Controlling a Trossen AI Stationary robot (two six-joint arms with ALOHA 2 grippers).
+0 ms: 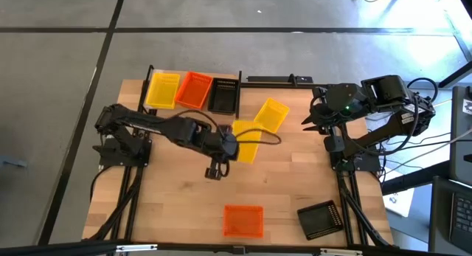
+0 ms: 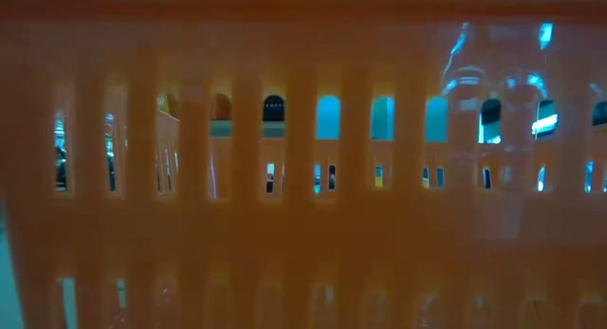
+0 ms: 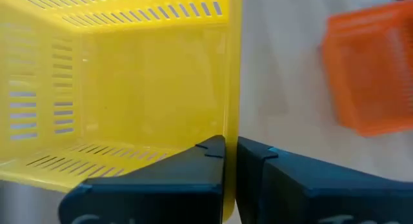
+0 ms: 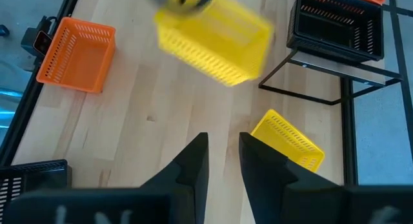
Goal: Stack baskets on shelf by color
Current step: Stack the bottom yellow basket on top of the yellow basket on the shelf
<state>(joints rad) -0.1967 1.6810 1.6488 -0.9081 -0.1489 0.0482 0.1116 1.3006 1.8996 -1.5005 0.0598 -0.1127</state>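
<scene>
The black-barred shelf (image 1: pixel 193 70) stands at the table's far edge with a yellow basket (image 1: pixel 162 90), an orange basket (image 1: pixel 195 90) and a black basket (image 1: pixel 223 96) side by side in it. My left gripper (image 1: pixel 229 143) is at mid-table, shut on another yellow basket (image 1: pixel 248 141). A further yellow basket (image 1: pixel 271 114) lies tilted on the wood just right of it. An orange basket (image 1: pixel 243 220) and a black basket (image 1: pixel 321 219) sit by the near edge. My right gripper (image 4: pixel 222 150) hovers open at the right, above bare wood. My left gripper pinches one side wall (image 3: pixel 232 121) of the yellow basket at its rim, one finger (image 3: pixel 193 166) inside the basket and one outside. The fingers come from above, pointing down. The basket hangs tilted below them and looks lifted clear of the table.
The orange basket's slotted wall (image 2: pixel 303 225) fills the low view and hides the table behind it. Bare wood (image 1: pixel 177 204) lies between mid-table and the near-left corner. Cables and equipment crowd the floor to the table's right.
</scene>
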